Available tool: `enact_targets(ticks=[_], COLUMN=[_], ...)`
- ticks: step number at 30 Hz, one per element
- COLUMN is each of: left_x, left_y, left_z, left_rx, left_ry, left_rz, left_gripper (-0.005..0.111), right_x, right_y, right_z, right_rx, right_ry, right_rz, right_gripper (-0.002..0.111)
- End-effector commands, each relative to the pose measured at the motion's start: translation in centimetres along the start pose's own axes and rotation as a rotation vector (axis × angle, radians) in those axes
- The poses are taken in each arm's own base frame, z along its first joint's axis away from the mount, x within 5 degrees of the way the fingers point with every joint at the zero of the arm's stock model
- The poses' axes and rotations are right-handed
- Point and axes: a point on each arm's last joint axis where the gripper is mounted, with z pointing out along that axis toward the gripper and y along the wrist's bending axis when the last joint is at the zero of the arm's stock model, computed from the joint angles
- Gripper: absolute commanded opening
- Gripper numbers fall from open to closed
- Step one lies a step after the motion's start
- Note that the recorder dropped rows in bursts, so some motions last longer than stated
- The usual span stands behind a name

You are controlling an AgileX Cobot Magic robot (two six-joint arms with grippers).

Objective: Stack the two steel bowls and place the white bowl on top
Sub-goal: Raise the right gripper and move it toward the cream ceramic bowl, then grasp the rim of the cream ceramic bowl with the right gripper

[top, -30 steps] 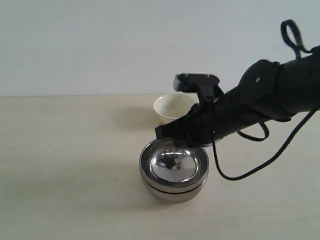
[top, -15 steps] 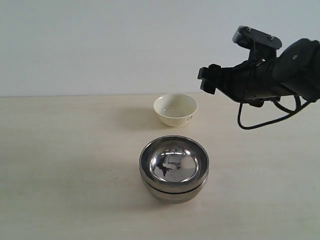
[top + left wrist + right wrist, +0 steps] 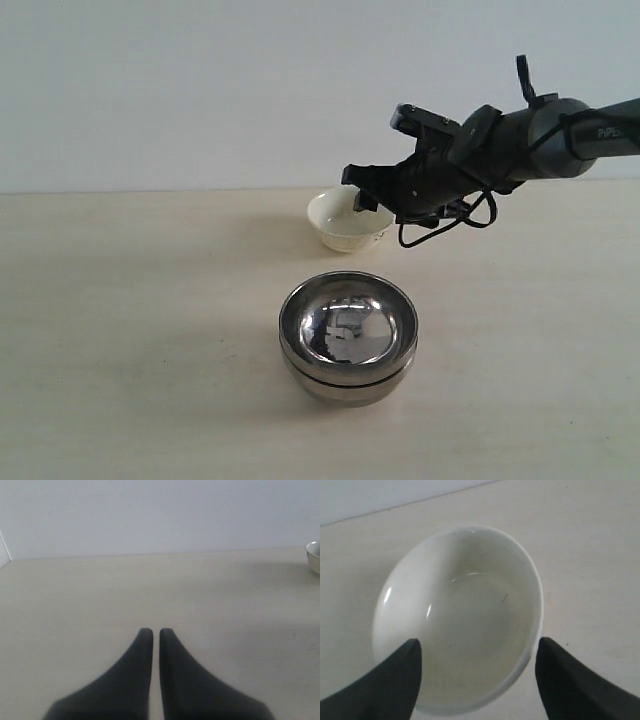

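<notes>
Right jaws, spread wide, have dropped from above to flank the white bowl [image 3: 338,222] on the surface [image 3: 130,330] behind the already nested steel bowls [image 3: 348,335], so only its transfer remains; left jaws rest together.

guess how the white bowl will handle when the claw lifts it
The white bowl looks glossy and glazed, so it may slip in the open right claw. It seems rigid ceramic, likely to chip if knocked on the steel bowls. Its sloping wall could let it tilt.
</notes>
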Motion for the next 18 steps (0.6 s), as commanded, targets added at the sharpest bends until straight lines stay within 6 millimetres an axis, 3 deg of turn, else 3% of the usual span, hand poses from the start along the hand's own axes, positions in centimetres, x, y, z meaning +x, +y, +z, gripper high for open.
enact_targets(ticks=[1, 12, 16, 18], left_x=[0.1, 0.1, 0.1, 0.1], left_y=[0.0, 0.0, 0.0, 0.0], left_z=[0.0, 0.0, 0.0, 0.0], left_rx=[-0.002, -0.002, -0.002, -0.002], left_ry=[0.000, 0.000, 0.000, 0.000], left_rz=[-0.012, -0.012, -0.012, -0.012], left_gripper=[0.004, 0.004, 0.004, 0.004], right_x=[-0.8, 0.9, 1.0, 0.8], right_y=[-0.4, -2.1, -2.2, -2.1], right_z=[0.4, 3.2, 3.3, 3.3], right_rx=[0.012, 0.049, 0.051, 0.047], right_ry=[-0.044, -0.019, -0.017, -0.019], right_rz=[-0.013, -0.002, 0.001, 0.000], right_gripper=[0.058, 0.058, 0.058, 0.051])
